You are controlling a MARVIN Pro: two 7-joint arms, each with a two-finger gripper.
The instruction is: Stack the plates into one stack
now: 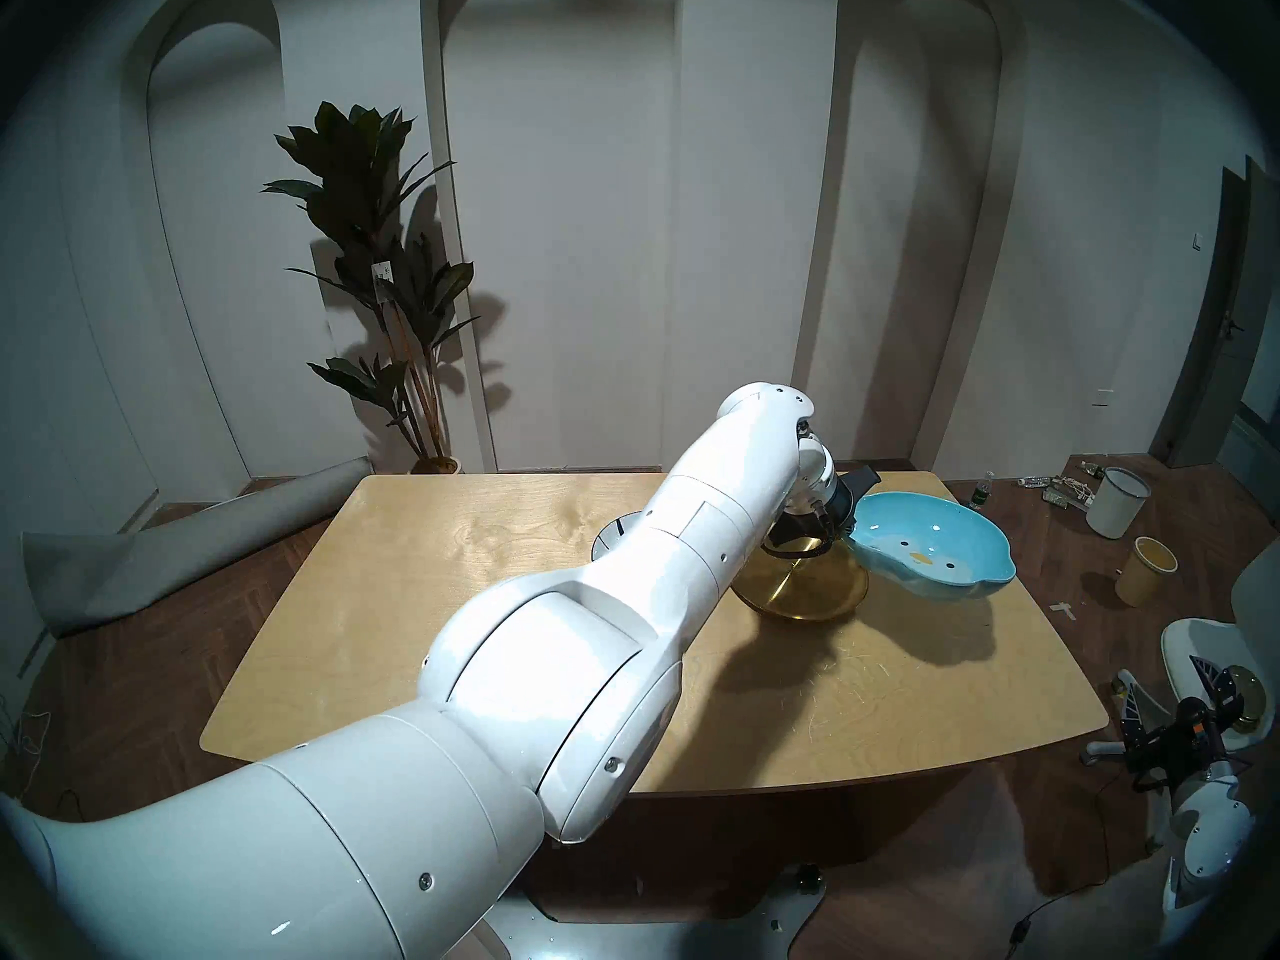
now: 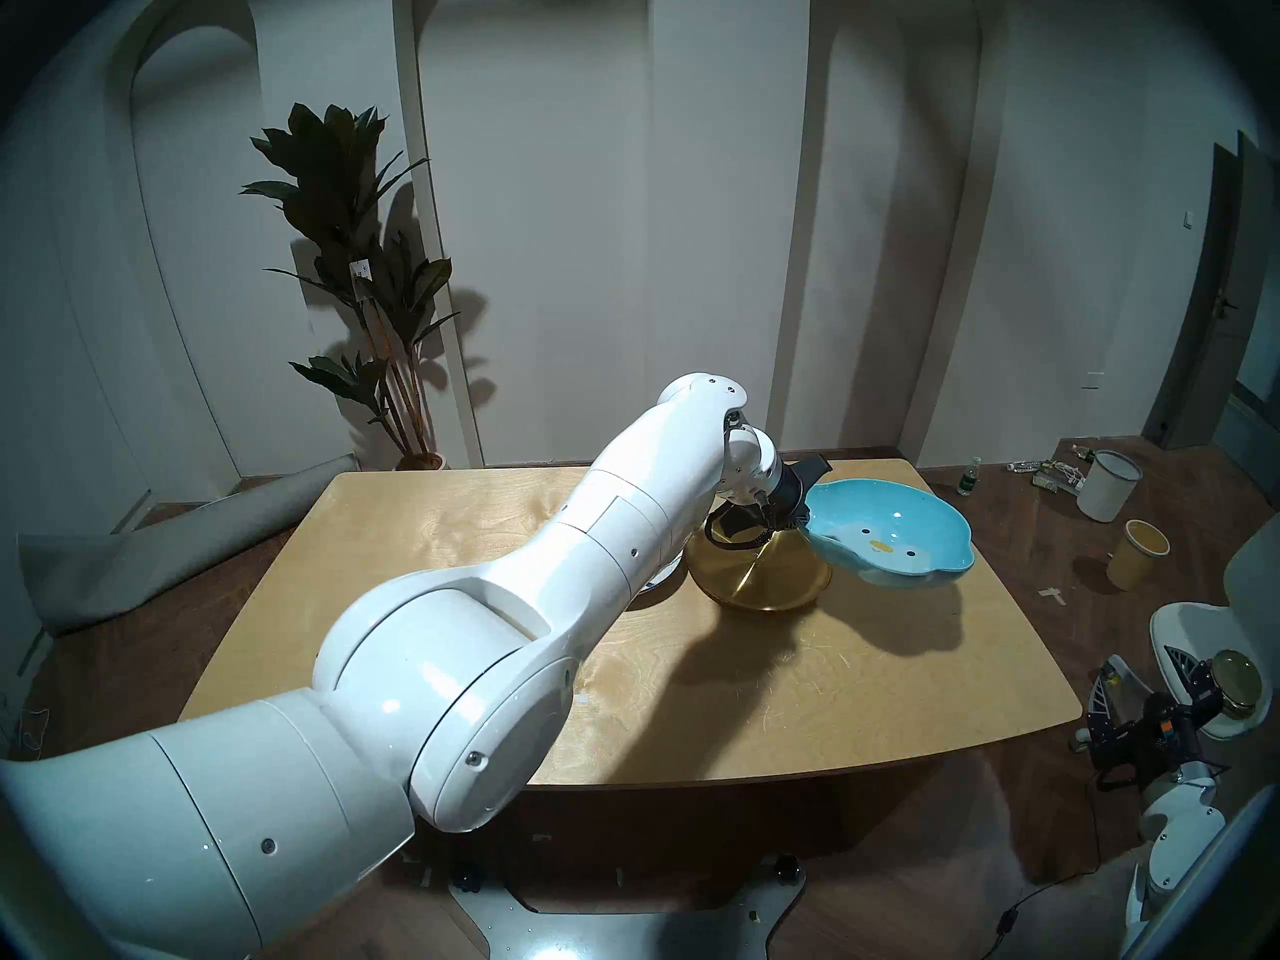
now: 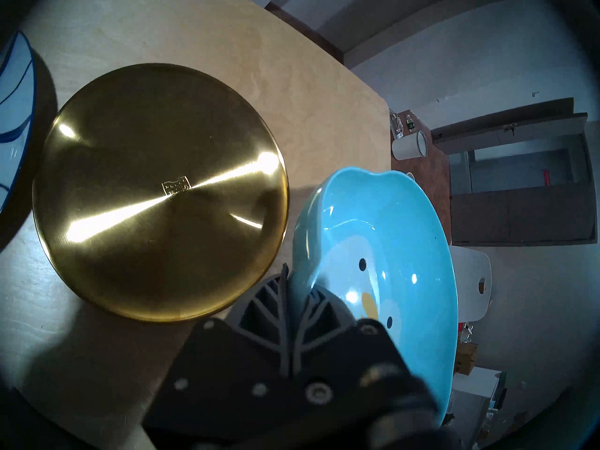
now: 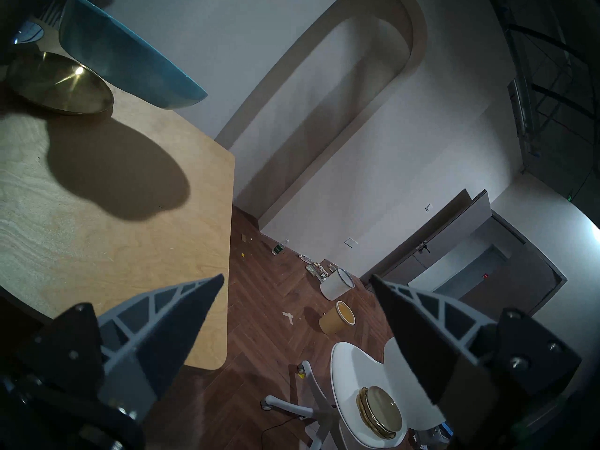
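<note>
turquoise penguin plate (image 1: 931, 546) lifted, tilted; gold plate (image 1: 807, 588) flat

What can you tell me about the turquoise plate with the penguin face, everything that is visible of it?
The turquoise plate is a deep dish with a wavy rim, glossy like glazed ceramic. Inside it bears a penguin face: a pale patch, two black dot eyes and a yellow beak. Its outside is plain turquoise. It is in the air, tilted, above the wooden table and just beside the gold plate, not resting on it. The left gripper is shut on its rim, one finger inside and one outside. Nothing else touches it.
</note>
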